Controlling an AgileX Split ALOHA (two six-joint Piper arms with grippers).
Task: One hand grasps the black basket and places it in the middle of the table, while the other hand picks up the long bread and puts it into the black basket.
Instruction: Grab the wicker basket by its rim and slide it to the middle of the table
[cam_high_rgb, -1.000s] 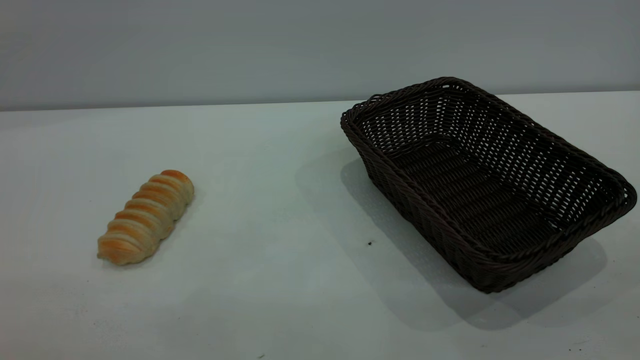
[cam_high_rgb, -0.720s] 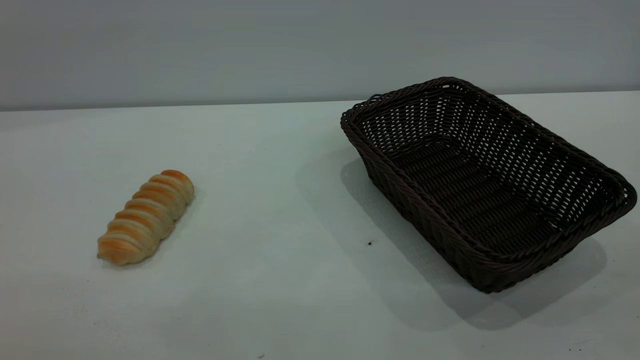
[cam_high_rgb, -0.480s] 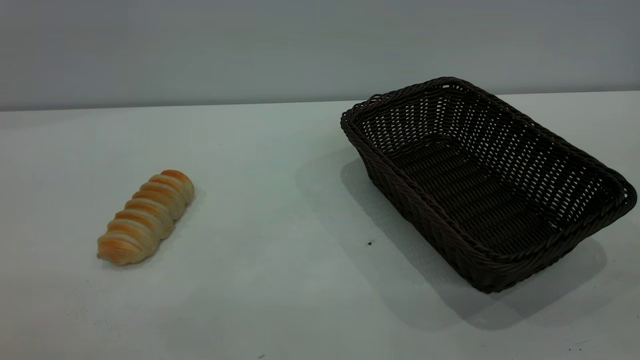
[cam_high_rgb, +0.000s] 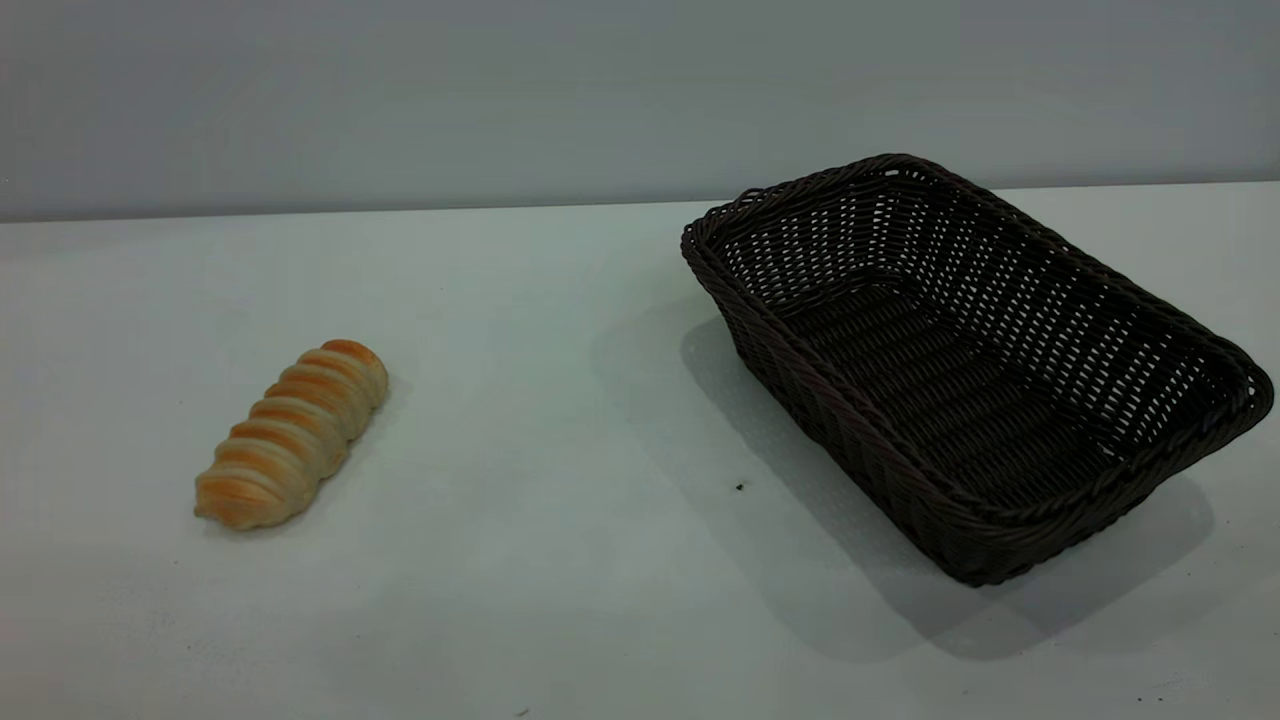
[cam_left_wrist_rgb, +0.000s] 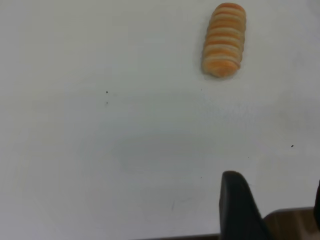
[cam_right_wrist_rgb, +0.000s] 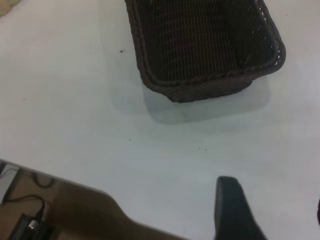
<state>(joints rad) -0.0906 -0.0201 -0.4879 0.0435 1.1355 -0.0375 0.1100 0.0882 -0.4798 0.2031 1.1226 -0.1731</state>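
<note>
The long bread lies on the white table at the left, golden with ridged segments. The black basket stands empty on the table at the right, set at an angle. Neither gripper shows in the exterior view. In the left wrist view my left gripper is open and empty near the table's edge, well apart from the bread. In the right wrist view my right gripper is open and empty above bare table, some way short of the basket.
The table's near edge, brown wood and cables below it show in the right wrist view. A grey wall runs behind the table. A few dark specks mark the tabletop between bread and basket.
</note>
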